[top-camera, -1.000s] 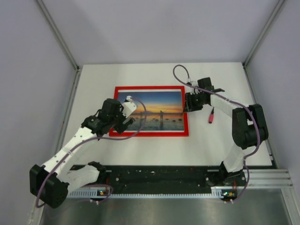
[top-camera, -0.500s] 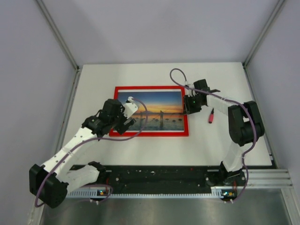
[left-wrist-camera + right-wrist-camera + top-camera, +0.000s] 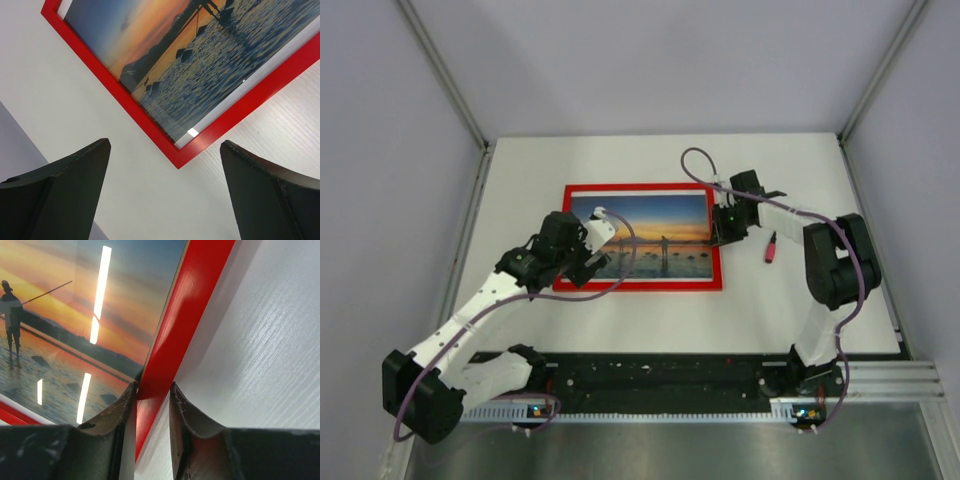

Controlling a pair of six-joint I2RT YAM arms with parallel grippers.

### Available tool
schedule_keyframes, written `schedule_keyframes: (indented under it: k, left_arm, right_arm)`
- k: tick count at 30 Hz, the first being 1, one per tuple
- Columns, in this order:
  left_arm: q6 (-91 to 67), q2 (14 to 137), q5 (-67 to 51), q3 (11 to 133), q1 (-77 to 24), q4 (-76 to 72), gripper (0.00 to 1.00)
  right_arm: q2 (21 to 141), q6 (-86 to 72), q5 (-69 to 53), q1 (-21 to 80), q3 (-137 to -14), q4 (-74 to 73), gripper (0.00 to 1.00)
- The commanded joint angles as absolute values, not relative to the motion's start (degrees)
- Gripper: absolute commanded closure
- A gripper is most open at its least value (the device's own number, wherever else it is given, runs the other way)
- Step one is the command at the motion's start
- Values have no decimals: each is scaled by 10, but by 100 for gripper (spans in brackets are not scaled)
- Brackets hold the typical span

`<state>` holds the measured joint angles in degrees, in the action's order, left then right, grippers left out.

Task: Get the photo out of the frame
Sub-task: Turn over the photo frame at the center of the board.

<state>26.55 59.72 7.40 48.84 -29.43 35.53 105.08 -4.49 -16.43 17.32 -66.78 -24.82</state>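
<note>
The red frame (image 3: 640, 286) lies face up on the white table with the sunset photo (image 3: 655, 235) inside it. My right gripper (image 3: 721, 228) is shut on the frame's right edge; in the right wrist view the gripper (image 3: 152, 387) pinches the red rail (image 3: 200, 300) beside the photo (image 3: 75, 315). My left gripper (image 3: 585, 262) hovers open and empty above the frame's near left corner. In the left wrist view the gripper (image 3: 165, 144) has its jaws wide apart, and the frame corner (image 3: 240, 110) and photo (image 3: 210, 65) show beyond it.
A small red pen-like object (image 3: 771, 246) lies on the table just right of the frame and my right gripper. Grey walls close in the table on the left, back and right. A black rail (image 3: 660, 375) runs along the near edge.
My right gripper has closed further onto the frame's right edge. The left arm and the frame have barely moved.
</note>
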Motion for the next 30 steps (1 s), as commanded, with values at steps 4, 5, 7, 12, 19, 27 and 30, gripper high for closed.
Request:
schedule_keyframes:
  k: [4,5,7,12,19,27,30]
  left_arm:
    - [269,588,81,497,-301,338,2]
    - [271,589,81,497,-300,338,2]
    - [272,591,83,496,-301,338,2]
    - [284,596,86,498,-309,338,2]
    - [293,620,102,508,-351,337,2]
    - [317,664,128,515,-412,337,2]
    - [333,678,122,526,-429,337,2]
  right_arm:
    - [1063,-47,-165,184,-696,-243,100]
    - [1063,-48,-167,184,-697,-246,100]
    - [1062,-47,-172,184,-700,-251,100]
    - [1044,-45,-179,184,-710,-265,100]
    - [1038,-49,-158,184,-737,-288,100]
    - [1037,-57,-162,178,-762,-311,100]
    - [1038,-60,-169,172,-781,-324,100]
